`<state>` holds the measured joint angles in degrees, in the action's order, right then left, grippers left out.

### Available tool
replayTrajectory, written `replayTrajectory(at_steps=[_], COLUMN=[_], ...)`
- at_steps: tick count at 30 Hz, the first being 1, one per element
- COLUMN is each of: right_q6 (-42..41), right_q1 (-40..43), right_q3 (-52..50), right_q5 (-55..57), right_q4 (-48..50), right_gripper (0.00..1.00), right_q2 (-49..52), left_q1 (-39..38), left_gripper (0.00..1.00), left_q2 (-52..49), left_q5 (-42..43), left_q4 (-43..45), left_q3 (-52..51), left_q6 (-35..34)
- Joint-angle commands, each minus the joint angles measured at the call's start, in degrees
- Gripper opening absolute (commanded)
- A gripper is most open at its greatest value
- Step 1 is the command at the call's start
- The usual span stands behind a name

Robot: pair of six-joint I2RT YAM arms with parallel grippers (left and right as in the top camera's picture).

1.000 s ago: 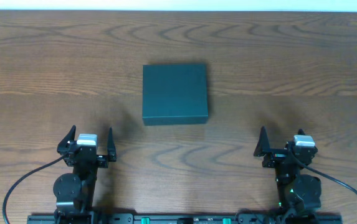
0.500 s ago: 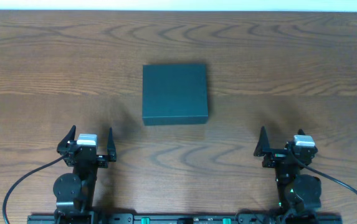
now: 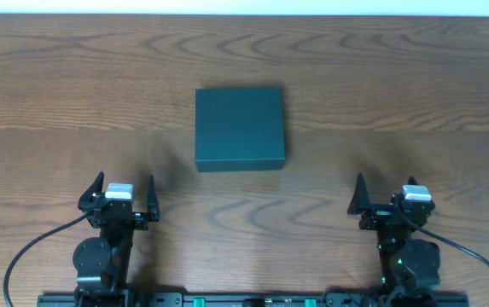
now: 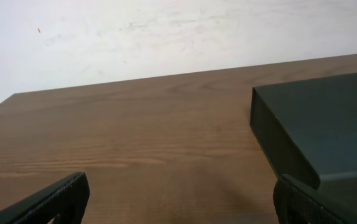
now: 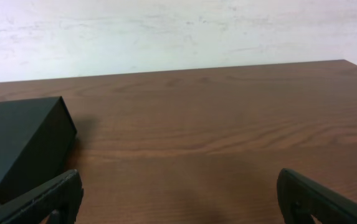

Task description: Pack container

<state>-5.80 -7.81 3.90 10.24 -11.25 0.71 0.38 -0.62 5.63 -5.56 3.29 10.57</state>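
The container is a dark teal square box with its lid shut, lying on the wooden table at the middle. It shows at the right of the left wrist view and at the left of the right wrist view. My left gripper is open and empty near the front left edge, well short of the box. My right gripper is open and empty near the front right edge. The fingers show wide apart in the left wrist view and the right wrist view.
The brown wooden table spreads around the box. A white wall rises behind the table's far edge. No snack packets are in view.
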Motion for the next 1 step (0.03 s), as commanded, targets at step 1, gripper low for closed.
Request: replayTrajectory(at_steps=[1], right_q6=[0.7], right_q1=[0.4], right_q3=[-0.5], right_q5=[-0.2], right_q4=[0.2], right_gripper=[0.99], right_q2=[-0.3], left_q1=[0.4], left_gripper=[0.95], left_q2=[0.4], left_q5=[0.3], left_q4=[-0.6], left_q3=[-1.9], left_q6=[0.6])
